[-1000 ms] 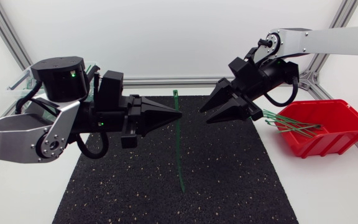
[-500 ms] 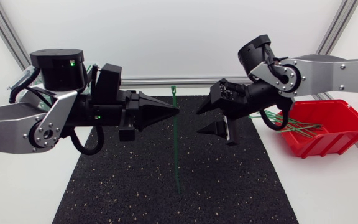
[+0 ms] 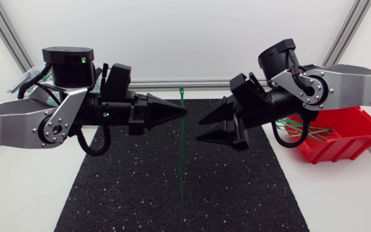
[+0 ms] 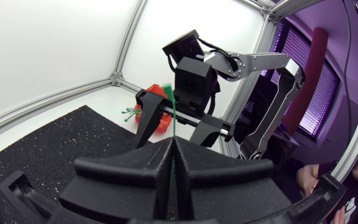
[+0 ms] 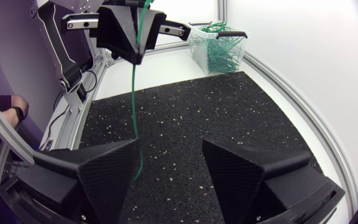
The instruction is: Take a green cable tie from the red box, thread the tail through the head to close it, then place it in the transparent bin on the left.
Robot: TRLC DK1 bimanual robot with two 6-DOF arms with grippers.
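My left gripper (image 3: pixel 184 111) is shut on a green cable tie (image 3: pixel 181 154), which hangs upright above the black mat with its head above the fingertips. From the left wrist view the tie (image 4: pixel 172 115) rises out of the closed fingers (image 4: pixel 148 165). My right gripper (image 3: pixel 200 129) is open, pointing at the tie from the right and just short of it. In the right wrist view the tie (image 5: pixel 135 99) hangs close in front of one finger (image 5: pixel 104 171), touching neither. The red box (image 3: pixel 343 138) holds more green ties at the right. The transparent bin (image 5: pixel 219 43) holds several ties.
A black speckled mat (image 3: pixel 237 193) covers the middle of the table. The transparent bin (image 3: pixel 26 82) is mostly hidden behind my left arm at the back left. Aluminium frame posts (image 3: pixel 340 35) stand at the table's corners.
My right gripper has turned, opened wider and moved left up to the tie. My left gripper has shifted slightly, and the tie's lower end has swung a little left.
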